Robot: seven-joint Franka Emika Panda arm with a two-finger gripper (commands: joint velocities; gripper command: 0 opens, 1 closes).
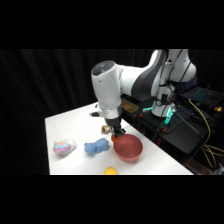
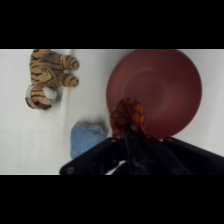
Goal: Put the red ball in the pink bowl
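Note:
The red ball (image 2: 128, 116) is a small red-orange ball held at the tip of my gripper (image 2: 128, 131), which is shut on it. In the wrist view it hangs over the near rim of the pink bowl (image 2: 165, 85), a wide round pinkish-red bowl with nothing in it. From the side, the gripper (image 1: 119, 134) comes down from above at the bowl's (image 1: 129, 153) left rim, with the ball (image 1: 120, 135) showing as a small red spot at its tip. The fingers themselves are hidden behind the ball and the black linkage.
A blue plush toy (image 1: 96, 147) (image 2: 87, 139) lies just left of the bowl. A striped brown plush tiger (image 2: 49, 75) lies farther off. A clear dish (image 1: 64, 146) with coloured contents sits at the left, and a yellow ball (image 1: 110, 171) at the table's front edge.

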